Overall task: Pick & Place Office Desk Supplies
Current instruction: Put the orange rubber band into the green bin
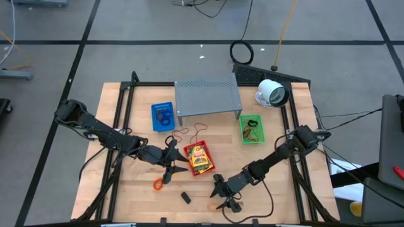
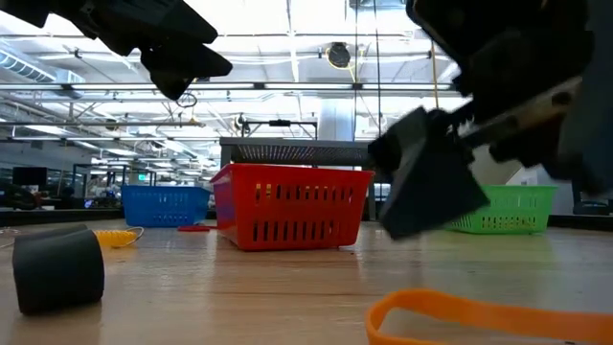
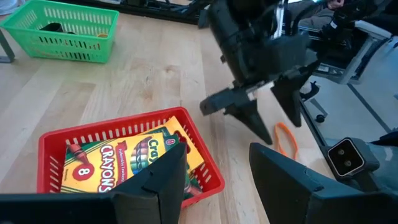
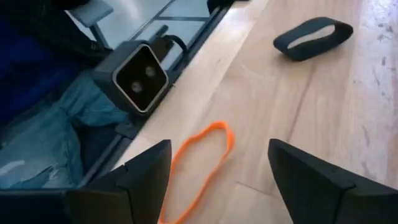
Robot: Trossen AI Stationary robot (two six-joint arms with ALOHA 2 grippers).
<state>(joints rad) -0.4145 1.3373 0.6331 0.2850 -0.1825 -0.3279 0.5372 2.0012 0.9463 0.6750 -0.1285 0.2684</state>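
Orange band: I see it flat on the wood at the table's near edge.
Right gripper: fingers spread wide, empty, just over the band.
Left gripper: parted, empty, beside my red basket.
Crayons: in the red basket.
Black loop: near the band.

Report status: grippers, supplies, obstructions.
Right gripper open over orange band at table's near edge. Left gripper open, empty, by red basket of crayons. Black loop lies loose nearby.
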